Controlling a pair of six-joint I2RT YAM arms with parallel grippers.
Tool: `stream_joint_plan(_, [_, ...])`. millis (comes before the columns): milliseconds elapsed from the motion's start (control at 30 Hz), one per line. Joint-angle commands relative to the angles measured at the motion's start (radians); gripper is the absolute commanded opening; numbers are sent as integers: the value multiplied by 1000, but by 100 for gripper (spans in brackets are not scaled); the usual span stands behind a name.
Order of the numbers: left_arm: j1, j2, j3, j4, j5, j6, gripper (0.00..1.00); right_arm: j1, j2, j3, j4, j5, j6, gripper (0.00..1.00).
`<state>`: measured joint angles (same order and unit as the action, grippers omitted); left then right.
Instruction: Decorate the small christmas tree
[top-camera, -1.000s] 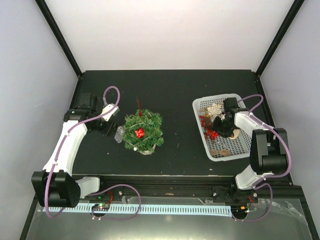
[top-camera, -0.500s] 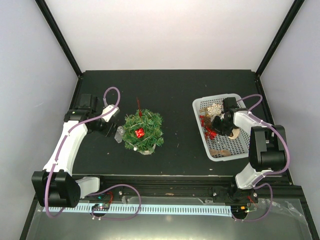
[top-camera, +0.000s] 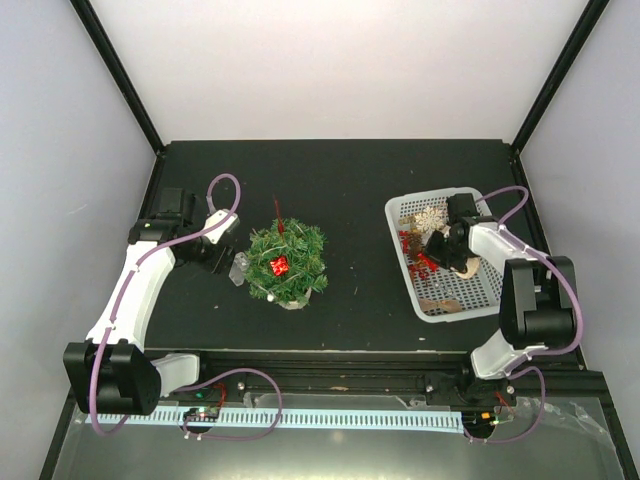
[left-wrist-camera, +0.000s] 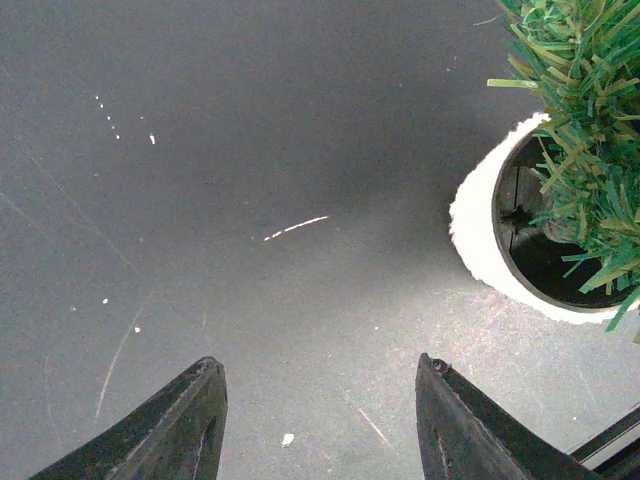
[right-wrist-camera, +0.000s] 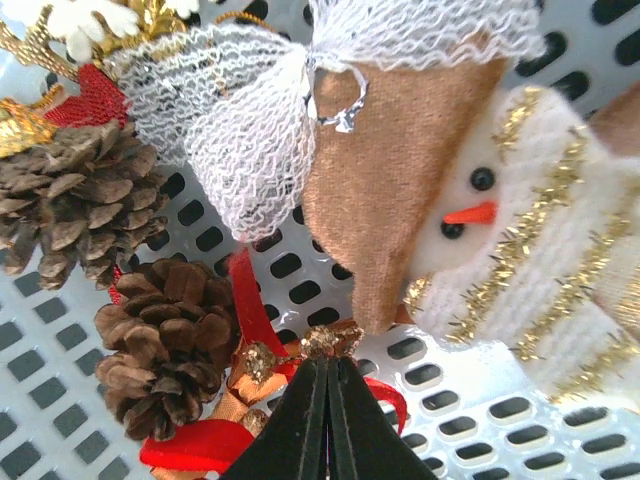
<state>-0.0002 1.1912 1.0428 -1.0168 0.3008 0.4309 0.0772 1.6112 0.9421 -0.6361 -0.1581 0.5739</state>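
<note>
The small christmas tree (top-camera: 286, 262) stands in its cream-white pot left of the table's middle, with a red ornament (top-camera: 279, 265) on it. My left gripper (top-camera: 233, 268) is open and empty just left of the tree. In the left wrist view its fingers (left-wrist-camera: 190, 420) are spread above the dark table, with the pot (left-wrist-camera: 478, 240) and green needles (left-wrist-camera: 590, 120) at the right. My right gripper (top-camera: 438, 256) is down in the white basket (top-camera: 470, 306). In the right wrist view it (right-wrist-camera: 328, 362) is shut, its tips pinching the gold-glitter bit (right-wrist-camera: 332, 342) of a red-ribbon pine cone ornament (right-wrist-camera: 165, 345).
The basket floor (right-wrist-camera: 500, 430) also holds a snowman ornament (right-wrist-camera: 540, 260), a brown fabric piece (right-wrist-camera: 390, 220) with white netting (right-wrist-camera: 240, 120), and a second pine cone (right-wrist-camera: 70, 210). A snowflake ornament (top-camera: 430, 219) lies at the basket's back. Dark frame posts stand at the table's back corners.
My right gripper has shifted slightly within the basket and back. The left arm and the tree have not moved.
</note>
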Motion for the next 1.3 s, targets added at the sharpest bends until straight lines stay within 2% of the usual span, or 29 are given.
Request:
stream_joint_plan(0, [-1,-14,4,-7,17,-6,53,1,-62,4,-23,69,-4,6])
stream_joint_plan(400, [-1,1,7,-6,32,-7,53,0,-190,43,-130,210,-15,3])
stream_joint_plan(700, [-1,5,8,-8,38,0,53,-1,-250,78,-178,250,-1,1])
stream_joint_plan(933, [-1,4,-1,-1,43,4,53,-2,-330,210,-279,298,1,1])
stream_joint_plan(1133, [-1,7,-1,10,61,-6,53,-16,-312,258,-326,393,2,1])
stream_joint_plan(1267, [-1,2,-4,10,60,-2,53,-38,-278,222,-312,360,-2,3])
